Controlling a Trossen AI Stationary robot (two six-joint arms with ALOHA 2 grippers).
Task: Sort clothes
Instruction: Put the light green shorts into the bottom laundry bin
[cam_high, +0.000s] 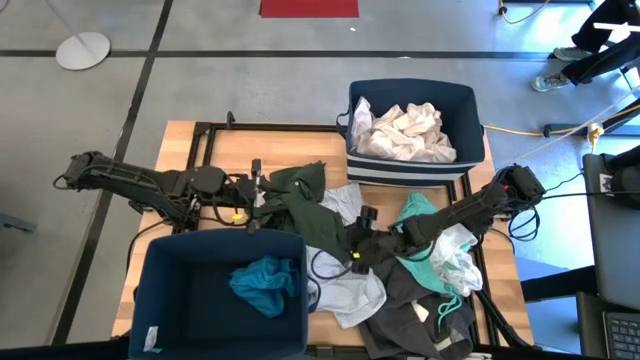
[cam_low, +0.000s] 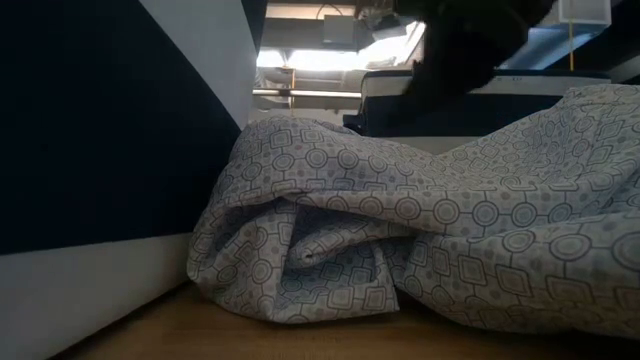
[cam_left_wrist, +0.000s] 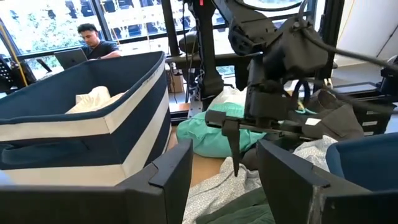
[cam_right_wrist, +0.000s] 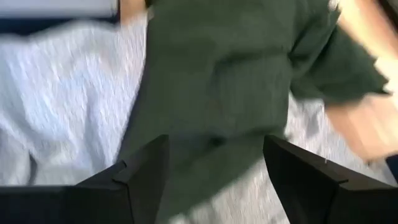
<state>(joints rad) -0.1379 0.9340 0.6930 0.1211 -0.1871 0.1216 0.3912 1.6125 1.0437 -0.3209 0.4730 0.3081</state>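
Observation:
A pile of clothes lies on the table's middle and right. It holds a dark olive green garment (cam_high: 305, 205), a light grey patterned one (cam_high: 345, 290), a mint one (cam_high: 425, 235), a white one (cam_high: 458, 262) and a dark grey one (cam_high: 420, 320). My left gripper (cam_high: 258, 200) is open at the green garment's left edge (cam_left_wrist: 242, 211). My right gripper (cam_high: 355, 245) is open, pointing down over the green garment (cam_right_wrist: 217, 93), with the grey patterned cloth (cam_right_wrist: 62, 93) beside it. In the left wrist view my right gripper (cam_left_wrist: 236, 143) stands just above the cloth.
A navy bin (cam_high: 470, 100) at the far right holds white and cream clothes (cam_high: 405, 130). A second navy bin (cam_high: 190, 275) at the near left holds a teal garment (cam_high: 265, 283). The low view shows the grey patterned cloth (cam_low: 420, 240) against the near bin's wall (cam_low: 90, 150). A person (cam_left_wrist: 93, 40) sits beyond the table.

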